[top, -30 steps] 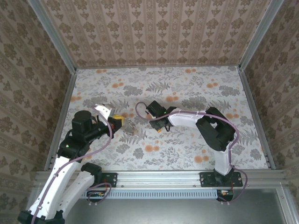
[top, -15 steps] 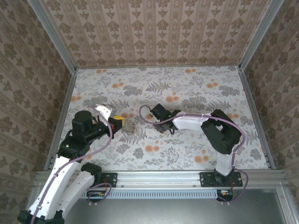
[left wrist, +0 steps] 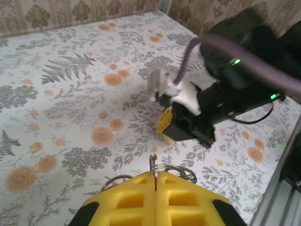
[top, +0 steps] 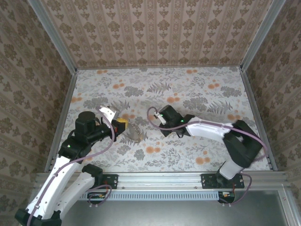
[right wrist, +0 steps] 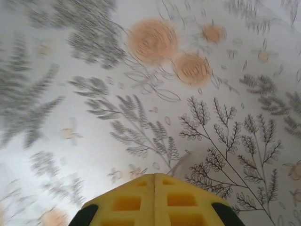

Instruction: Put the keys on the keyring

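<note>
Seen from overhead, the left gripper sits left of centre. The keyring is a dull little tangle of thin wire hanging from its tips. Closer in, the left wrist view shows fine metal loops rising out of the seam between the yellow, waffle-moulded pads, which are clenched on them. The right gripper has its own pads pressed flat together above the fern-and-orange-flower tablecloth, blurred in that view. The two heads are near each other but apart. Bare cloth fills the upper part of the overhead frame, up to the papered walls.
</note>
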Tool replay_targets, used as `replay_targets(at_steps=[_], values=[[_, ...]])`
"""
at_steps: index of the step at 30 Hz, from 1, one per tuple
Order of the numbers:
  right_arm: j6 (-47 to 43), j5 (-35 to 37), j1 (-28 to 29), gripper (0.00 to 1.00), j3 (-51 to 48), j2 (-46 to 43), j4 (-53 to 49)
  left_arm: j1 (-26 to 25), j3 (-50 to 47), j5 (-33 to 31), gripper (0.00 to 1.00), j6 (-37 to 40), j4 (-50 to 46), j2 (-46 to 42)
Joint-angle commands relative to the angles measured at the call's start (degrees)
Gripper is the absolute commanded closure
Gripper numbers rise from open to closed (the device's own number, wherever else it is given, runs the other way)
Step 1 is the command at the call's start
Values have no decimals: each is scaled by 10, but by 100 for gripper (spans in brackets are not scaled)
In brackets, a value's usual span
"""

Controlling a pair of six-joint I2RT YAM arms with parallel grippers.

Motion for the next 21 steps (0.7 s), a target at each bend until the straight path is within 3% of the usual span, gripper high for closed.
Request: replay_targets(at_steps=[1,5,15,21], values=[[-49,-64,1,100,-49,-92,52,-15,39,-4,100,20,-17,11],[-65,-113,-11,100,-61,-147,38,-15,45,7,100,15,-14,19],[-52,-407,-40,100,-114,-268,138,-38,50,129,100,66,0,21],[-22,-481,-44,100,-127,-320,198,-68,60,145,100,89,-6,39]])
